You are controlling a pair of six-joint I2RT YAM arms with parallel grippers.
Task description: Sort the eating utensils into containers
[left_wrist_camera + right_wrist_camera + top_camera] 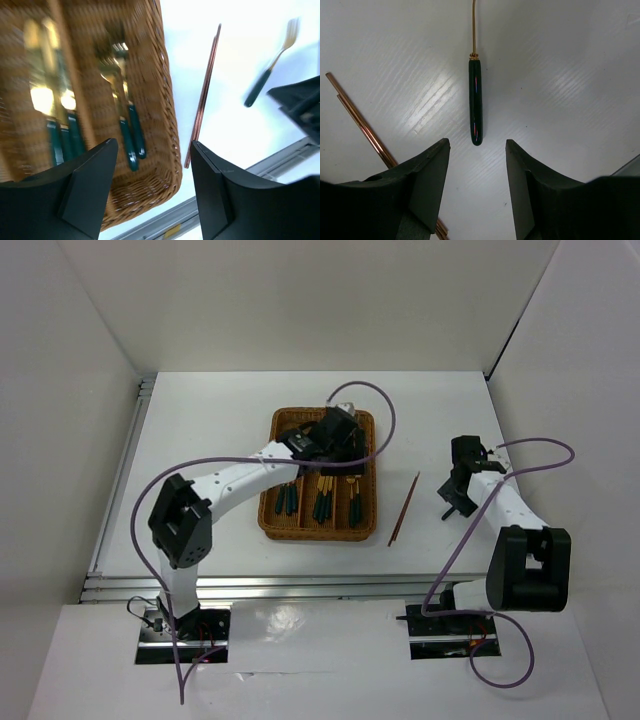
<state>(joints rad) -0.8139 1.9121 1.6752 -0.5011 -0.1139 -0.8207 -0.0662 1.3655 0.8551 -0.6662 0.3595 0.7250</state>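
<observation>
The brown wicker tray [312,533] sits mid-table and holds several gold-and-teal utensils [323,502] in its long slots. In the left wrist view I see its near corner [167,100], two forks [122,100] and more utensils [47,100]. My left gripper [342,440] hovers over the tray's far part, open and empty [154,145]. Two reddish-brown chopsticks [404,508] lie on the table right of the tray [204,95] [360,117]. A fork [272,65] lies further right. Its teal handle [476,102] points at my right gripper [477,145], which is open just above the table [455,495].
Purple cables loop from both arms [385,415]. A metal rail [250,585] runs along the table's near edge, and white walls enclose the table on three sides. The right gripper shows as a dark shape [300,105] at the right edge of the left wrist view.
</observation>
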